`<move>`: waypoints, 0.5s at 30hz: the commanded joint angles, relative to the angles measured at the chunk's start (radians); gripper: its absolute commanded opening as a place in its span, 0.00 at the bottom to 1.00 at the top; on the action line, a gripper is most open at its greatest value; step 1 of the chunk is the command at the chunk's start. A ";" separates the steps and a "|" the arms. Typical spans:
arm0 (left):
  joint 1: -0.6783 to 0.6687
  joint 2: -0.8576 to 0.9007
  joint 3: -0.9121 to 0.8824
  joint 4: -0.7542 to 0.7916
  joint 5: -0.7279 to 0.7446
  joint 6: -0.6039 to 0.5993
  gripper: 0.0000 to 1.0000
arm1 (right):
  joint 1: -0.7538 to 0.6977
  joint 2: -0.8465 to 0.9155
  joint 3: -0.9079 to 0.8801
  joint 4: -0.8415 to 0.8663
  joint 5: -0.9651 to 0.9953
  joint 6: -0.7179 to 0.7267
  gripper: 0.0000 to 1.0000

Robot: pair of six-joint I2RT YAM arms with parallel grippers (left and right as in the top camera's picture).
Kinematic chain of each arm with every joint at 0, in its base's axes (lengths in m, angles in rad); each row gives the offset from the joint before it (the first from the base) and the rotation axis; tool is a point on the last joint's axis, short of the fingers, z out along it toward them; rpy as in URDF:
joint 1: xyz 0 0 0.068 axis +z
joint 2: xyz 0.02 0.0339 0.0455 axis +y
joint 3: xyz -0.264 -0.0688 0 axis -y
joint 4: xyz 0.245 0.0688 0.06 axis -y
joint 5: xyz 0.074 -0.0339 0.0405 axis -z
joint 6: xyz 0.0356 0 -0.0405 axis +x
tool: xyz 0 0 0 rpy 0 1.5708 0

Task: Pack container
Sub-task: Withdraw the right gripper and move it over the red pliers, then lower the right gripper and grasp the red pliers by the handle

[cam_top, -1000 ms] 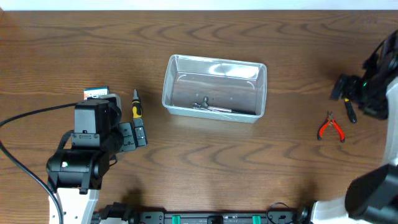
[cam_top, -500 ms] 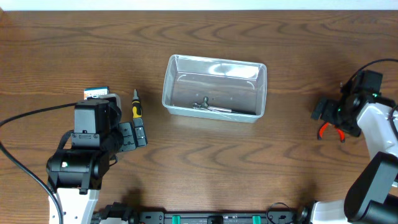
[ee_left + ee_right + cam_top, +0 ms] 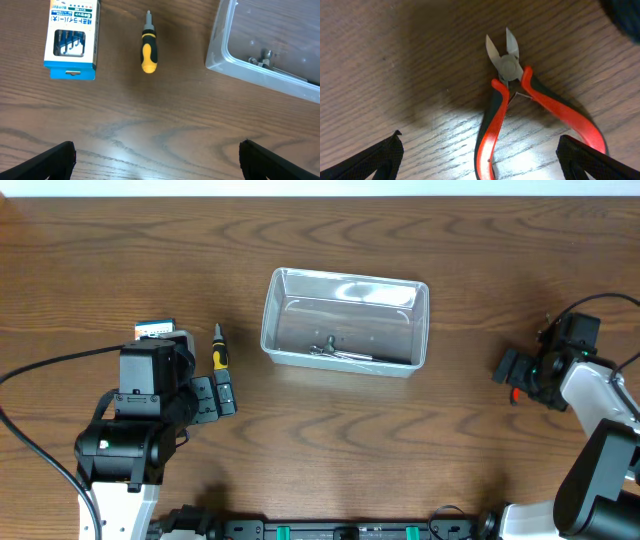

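Observation:
The clear plastic container point(image 3: 345, 321) stands mid-table with small metal pieces point(image 3: 335, 351) inside; its corner shows in the left wrist view point(image 3: 260, 55). My right gripper point(image 3: 515, 375) is open, low over the red-handled pliers point(image 3: 510, 107), fingers either side of the handles; in the overhead view only a red bit point(image 3: 516, 392) shows. My left gripper point(image 3: 212, 397) is open and empty, just below a yellow-and-black screwdriver point(image 3: 219, 348), which also shows in the left wrist view point(image 3: 148, 47).
A small blue and white cardboard box point(image 3: 154, 330) lies left of the screwdriver, half under the left arm; it also shows in the left wrist view point(image 3: 71, 37). A black cable point(image 3: 40, 365) runs over the table's left side.
My right arm has swung from the far right edge in toward the pliers and come down over them, now covering most of them. The left arm has not moved.

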 commanded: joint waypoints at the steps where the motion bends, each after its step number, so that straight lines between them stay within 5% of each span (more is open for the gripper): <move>1: -0.002 0.000 0.020 -0.002 -0.012 -0.005 0.98 | 0.006 0.005 -0.023 0.018 -0.008 0.014 0.99; 15: -0.002 0.000 0.020 -0.002 -0.012 -0.005 0.98 | 0.006 0.005 -0.041 0.037 -0.008 0.014 0.97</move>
